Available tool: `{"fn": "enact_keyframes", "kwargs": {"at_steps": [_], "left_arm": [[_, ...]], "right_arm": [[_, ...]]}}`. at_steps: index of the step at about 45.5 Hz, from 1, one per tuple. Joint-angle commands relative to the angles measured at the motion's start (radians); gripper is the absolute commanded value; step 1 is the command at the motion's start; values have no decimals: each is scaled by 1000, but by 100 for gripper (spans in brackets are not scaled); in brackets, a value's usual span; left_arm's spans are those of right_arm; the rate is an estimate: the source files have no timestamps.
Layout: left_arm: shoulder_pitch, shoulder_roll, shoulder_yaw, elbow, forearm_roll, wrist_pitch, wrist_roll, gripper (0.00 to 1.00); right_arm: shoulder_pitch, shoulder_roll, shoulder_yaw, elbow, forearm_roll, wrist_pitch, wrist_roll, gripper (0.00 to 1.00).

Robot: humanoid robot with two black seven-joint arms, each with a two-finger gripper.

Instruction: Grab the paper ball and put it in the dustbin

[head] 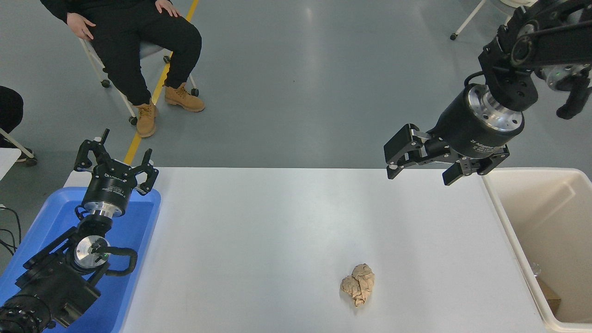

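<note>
Grey workshop floor runs behind a white table [277, 222], where the paper ball [358, 289] lies loose near the front edge, left of the dustbin [508, 222] and apart from it. High above and beyond the paper ball, the right gripper [423, 169] hangs spread and empty, likely poised to descend. Far left of the ball, the left gripper [115, 159] sits parked, fingers apart, over a blue tray [145, 217]. Nothing blocks the ball; a seated person [138, 41] waits beyond the table.

Tan-brown paper ball [358, 289], cream-beige dustbin [508, 217], blue tray [138, 231], white table [277, 222]
</note>
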Motion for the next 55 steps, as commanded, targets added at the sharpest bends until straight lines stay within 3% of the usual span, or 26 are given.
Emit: {"fn": "enact_keyframes", "kwargs": {"at_steps": [1, 55], "left_arm": [[0, 0, -2, 0, -1, -1, -11, 99], [0, 0, 0, 0, -1, 0, -14, 99]], "right_arm": [[0, 0, 0, 0, 1, -3, 1, 100], [-69, -1, 0, -8, -2, -3, 1, 100]]}}
